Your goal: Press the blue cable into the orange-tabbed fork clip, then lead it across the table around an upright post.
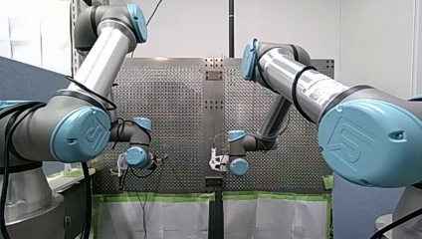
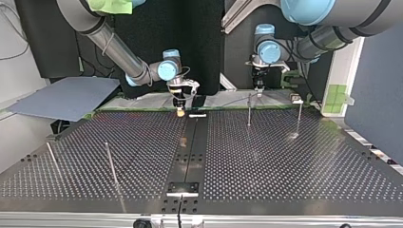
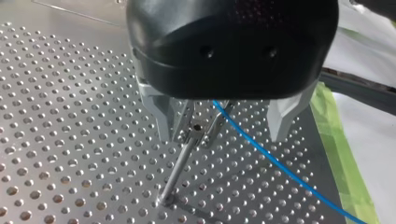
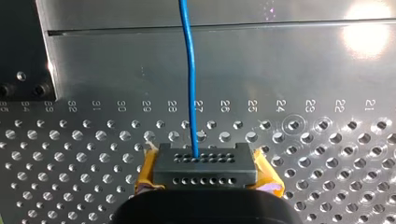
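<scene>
The left end effector (image 3: 196, 133) is open above the blue cable (image 3: 275, 163), right by an upright post (image 3: 180, 170). The right end effector (image 4: 203, 164) grips it. It looks like the post step; next, the cable must go round, kept tight.

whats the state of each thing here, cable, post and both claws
post: upright
my left claw: over that post, grip unclear
blue cable: comes out from under my left claw, passes beside the post, not round it
my right claw: pointing down, grip unclear
black block: orange-yellow on both sides, cable meets its top
</scene>
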